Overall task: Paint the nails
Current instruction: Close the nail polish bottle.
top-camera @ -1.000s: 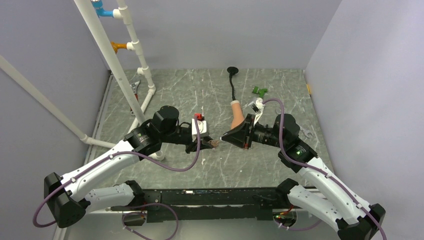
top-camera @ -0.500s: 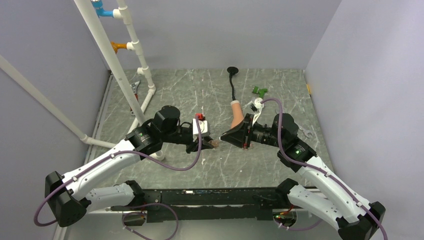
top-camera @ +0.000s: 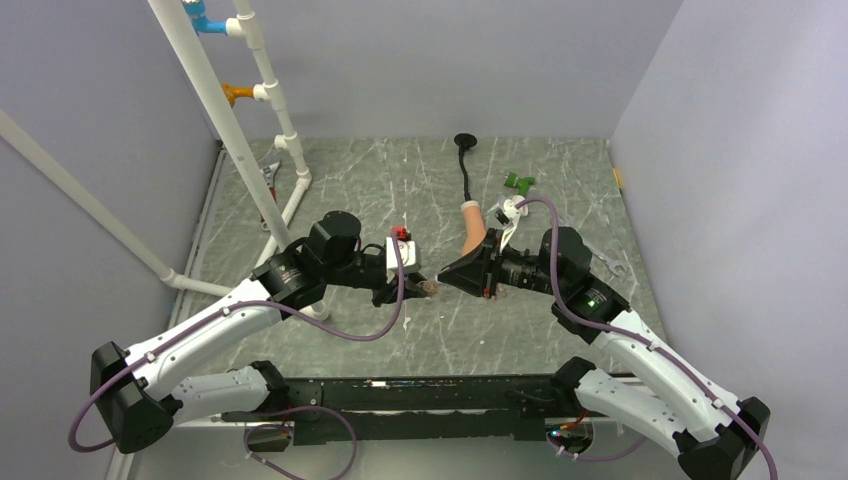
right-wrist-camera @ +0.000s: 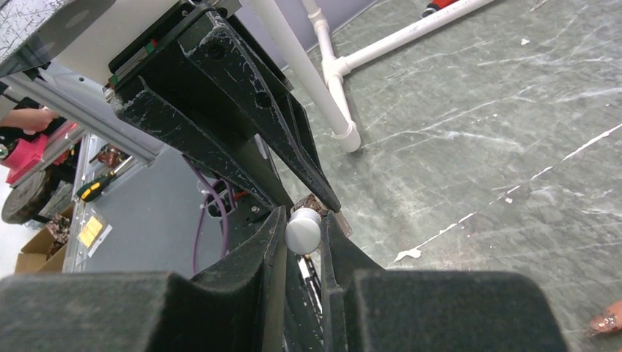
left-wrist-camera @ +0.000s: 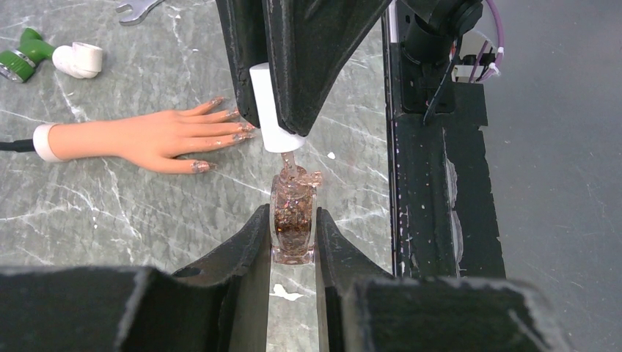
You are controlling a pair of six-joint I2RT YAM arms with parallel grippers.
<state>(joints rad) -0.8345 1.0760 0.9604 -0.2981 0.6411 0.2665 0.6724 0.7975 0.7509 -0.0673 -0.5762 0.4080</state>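
**2 grippers meet over the polish bottle, rubber hand just beyond**

The table (top-camera: 400, 180) is walled on 3 sides. A white pipe frame (top-camera: 262, 110) fills its upper left in the top view. Bare surface runs across the upper centre, and a band of it lies between the arms and the black rail (top-camera: 440, 385) along the bottom edge. Both arms reach inward and their tips nearly touch at the middle of that view.

The left gripper (left-wrist-camera: 292, 220) is clenched on a small glass bottle (left-wrist-camera: 294, 235), which is held above the table between its 2 fingers. The bottle holds brown glittery polish, and polish is crusted around its neck.

The right gripper (right-wrist-camera: 303, 220) is clamped on a white cap (right-wrist-camera: 303, 231). In the left wrist view the cap hangs tilted just above the bottle's neck. A polish-coated stem (left-wrist-camera: 287, 158) runs down from it to the neck.

The rubber hand (left-wrist-camera: 139, 138) lies flat at centre left of the left wrist view, with its fingers pointing toward the cap. Its nails (left-wrist-camera: 238, 126) carry glitter and appear just beside the cap but lie below it.

A green and white pipe fitting (left-wrist-camera: 44, 59) lies at the upper left of that view, and a wrench (left-wrist-camera: 139, 7) at the top edge. In the top view a black cable (top-camera: 464, 160) leads from the hand's wrist toward the back wall.
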